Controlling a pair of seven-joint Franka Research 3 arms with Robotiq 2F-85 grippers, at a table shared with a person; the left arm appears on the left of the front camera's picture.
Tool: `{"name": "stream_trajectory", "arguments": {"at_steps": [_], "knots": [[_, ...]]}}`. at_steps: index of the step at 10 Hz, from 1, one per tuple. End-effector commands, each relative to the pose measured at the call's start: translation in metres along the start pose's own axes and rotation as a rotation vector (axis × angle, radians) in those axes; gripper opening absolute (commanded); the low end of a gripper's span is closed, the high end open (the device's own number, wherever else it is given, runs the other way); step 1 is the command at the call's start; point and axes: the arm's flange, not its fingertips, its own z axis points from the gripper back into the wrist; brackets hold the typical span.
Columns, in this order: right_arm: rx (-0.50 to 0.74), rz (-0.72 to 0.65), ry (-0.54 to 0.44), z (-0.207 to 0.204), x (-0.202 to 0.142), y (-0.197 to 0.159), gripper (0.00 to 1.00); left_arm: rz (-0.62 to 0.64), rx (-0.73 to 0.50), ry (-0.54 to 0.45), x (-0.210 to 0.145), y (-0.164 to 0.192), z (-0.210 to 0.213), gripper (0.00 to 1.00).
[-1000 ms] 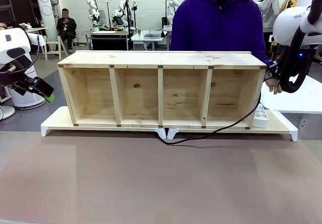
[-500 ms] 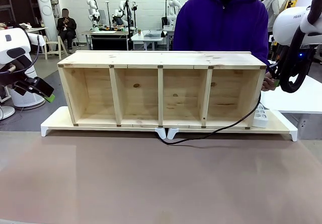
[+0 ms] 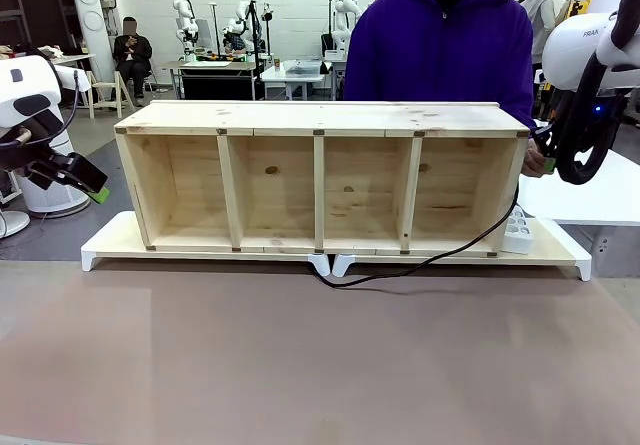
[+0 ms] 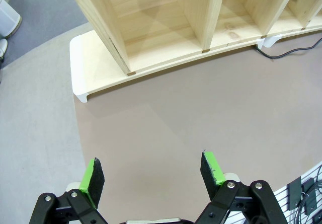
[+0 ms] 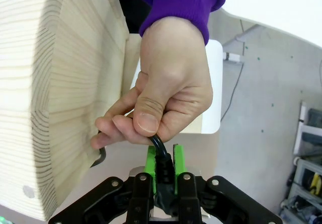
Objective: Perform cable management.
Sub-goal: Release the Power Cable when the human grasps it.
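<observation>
The black cable [image 3: 420, 263] runs from the right end of the wooden shelf [image 3: 320, 117] down along its front to a loop near the middle. In the right wrist view my right gripper [image 5: 164, 152] is shut on the cable [image 5: 160, 156], beside the shelf's end panel [image 5: 65, 83]. A person's hand [image 5: 166, 88] pinches the same cable just above my fingertips. From the front, that right gripper [image 3: 548, 165] sits behind the shelf's right end. My left gripper [image 4: 151, 167] hangs open and holds nothing, off the table's left side [image 3: 100, 193].
The shelf stands on two white risers [image 3: 110, 245]. A white power strip [image 3: 517, 230] lies on the right riser. The person in a purple hoodie [image 3: 440, 50] stands behind the shelf. Bare brown tabletop [image 3: 320, 365] stretches in front.
The person's hand has shifted slightly up and left against the shelf's right end, by my right gripper. Neither arm has visibly moved.
</observation>
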Motion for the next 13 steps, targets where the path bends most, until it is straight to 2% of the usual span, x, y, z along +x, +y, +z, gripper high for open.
{"name": "stream_trajectory", "arguments": {"at_steps": [1, 2, 3, 4, 5, 6, 7, 8, 9, 13], "knots": [[-0.005, -0.003, 0.021, 0.0015, -0.0005, -0.0005, 0.37, 0.011, -0.001, 0.001, -0.0002, 0.0003, -0.0005, 1.0], [-0.004, -0.003, 0.025, 0.0018, -0.0003, -0.0007, 0.57, 0.011, -0.001, 0.001, -0.0002, 0.0003, -0.0005, 1.0], [-0.006, -0.003, 0.027, 0.0023, -0.0007, -0.0009, 0.4, 0.011, -0.001, 0.001, -0.0002, 0.0003, -0.0005, 1.0], [-0.009, -0.001, 0.026, 0.003, -0.001, -0.0006, 0.77, 0.011, -0.001, 0.001, -0.0002, 0.0003, -0.0005, 1.0], [-0.009, 0.001, 0.023, 0.0036, -0.0008, -0.0003, 0.62, 0.011, -0.001, 0.001, -0.0002, 0.0003, -0.0005, 1.0], [-0.007, 0.005, 0.024, 0.0037, -0.0012, 0.0, 0.97, 0.011, -0.001, 0.001, -0.0002, 0.0003, -0.0005, 1.0], [-0.005, 0.006, 0.023, 0.0038, -0.0011, -0.0002, 0.82, 0.011, -0.001, 0.001, -0.0002, 0.0003, -0.0005, 1.0], [-0.027, 0.015, -0.017, 0.0036, -0.0018, 0.001, 1.0, 0.011, -0.001, 0.001, -0.0002, 0.0003, -0.0005, 1.0], [-0.001, -0.001, 0.014, 0.0, -0.002, -0.0015, 1.0, 0.011, -0.001, 0.001, -0.0002, 0.0003, -0.0005, 1.0], [-0.001, -0.001, 0.014, 0.0, -0.002, -0.0015, 1.0, 0.011, -0.001, 0.001, -0.0002, 0.0003, -0.0005, 1.0]]}}
